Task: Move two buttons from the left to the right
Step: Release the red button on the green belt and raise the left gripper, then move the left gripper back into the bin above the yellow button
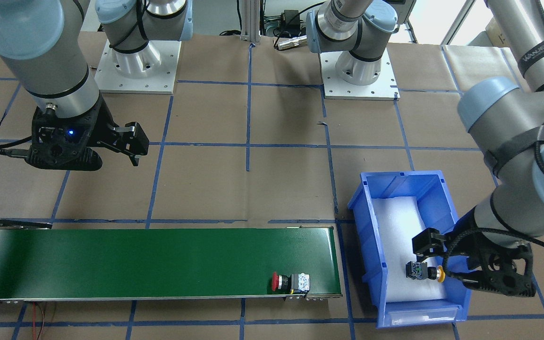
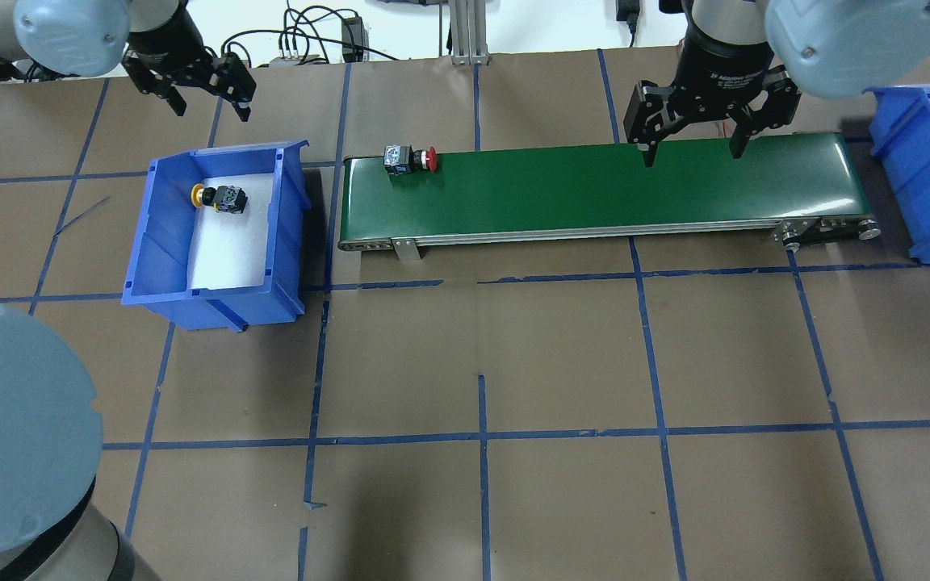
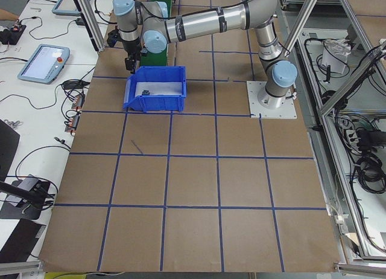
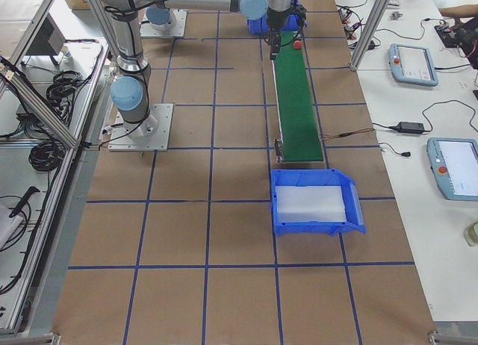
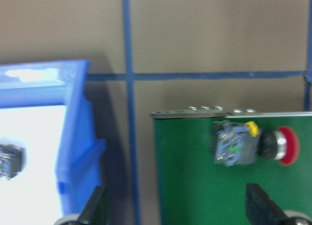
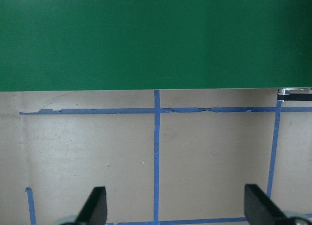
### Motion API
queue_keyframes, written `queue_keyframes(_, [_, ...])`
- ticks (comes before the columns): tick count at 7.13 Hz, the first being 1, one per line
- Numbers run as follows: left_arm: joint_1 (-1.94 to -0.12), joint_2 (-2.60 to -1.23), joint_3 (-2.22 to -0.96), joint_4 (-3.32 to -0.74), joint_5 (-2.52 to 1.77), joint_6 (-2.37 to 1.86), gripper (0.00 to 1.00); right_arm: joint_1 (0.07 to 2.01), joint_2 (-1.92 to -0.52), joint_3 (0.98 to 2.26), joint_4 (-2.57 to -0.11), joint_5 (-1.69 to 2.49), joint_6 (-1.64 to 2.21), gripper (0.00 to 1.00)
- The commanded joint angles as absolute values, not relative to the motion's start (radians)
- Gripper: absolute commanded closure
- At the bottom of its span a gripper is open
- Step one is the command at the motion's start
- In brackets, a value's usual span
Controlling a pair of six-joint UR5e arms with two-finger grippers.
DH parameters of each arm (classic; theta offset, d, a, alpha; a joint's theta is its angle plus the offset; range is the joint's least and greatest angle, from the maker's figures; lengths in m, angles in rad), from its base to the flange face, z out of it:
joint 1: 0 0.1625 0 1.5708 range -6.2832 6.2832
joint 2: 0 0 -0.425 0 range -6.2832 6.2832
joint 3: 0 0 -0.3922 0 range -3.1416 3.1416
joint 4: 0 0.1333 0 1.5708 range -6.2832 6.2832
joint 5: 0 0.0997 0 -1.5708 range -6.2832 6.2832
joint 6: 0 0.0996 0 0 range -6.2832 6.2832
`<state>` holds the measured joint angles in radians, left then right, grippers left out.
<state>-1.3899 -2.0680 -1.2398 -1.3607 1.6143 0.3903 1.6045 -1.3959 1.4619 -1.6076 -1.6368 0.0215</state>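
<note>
Red-capped button [image 2: 410, 158], blocky black-and-silver body, lying on its side at left end of smooth green conveyor belt [image 2: 634, 190], hugging far edge. Yellow-capped button [image 2: 220, 197] lying on white liner inside blue plastic bin [image 2: 215, 303], near far wall. Left hand [image 2: 211, 105] hovering by bin's far rim, fingers spread, gripping nothing. Right hand [image 2: 691, 156] hanging open over belt's right part, long green stretch running between it and red-capped button.
</note>
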Motion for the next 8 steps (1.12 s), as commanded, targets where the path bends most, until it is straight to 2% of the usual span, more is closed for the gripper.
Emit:
queue_keyframes(1, [-1.365, -2.068, -1.268, -1.364, 1.667, 0.561, 0.00, 1.605, -1.396, 1.462, -1.608, -1.637, 0.021, 0.00])
queue_keyframes(4, [-1.368, -2.071, -1.331, -1.327, 1.724, 0.701, 0.00, 1.605, -1.396, 1.462, -1.608, -1.637, 0.021, 0.00])
queue_keyframes(8, [-1.374, -2.051, -1.324, -1.327, 1.715, 0.812, 0.00, 1.595, -1.394, 1.462, -1.620, -1.634, 0.035, 0.00])
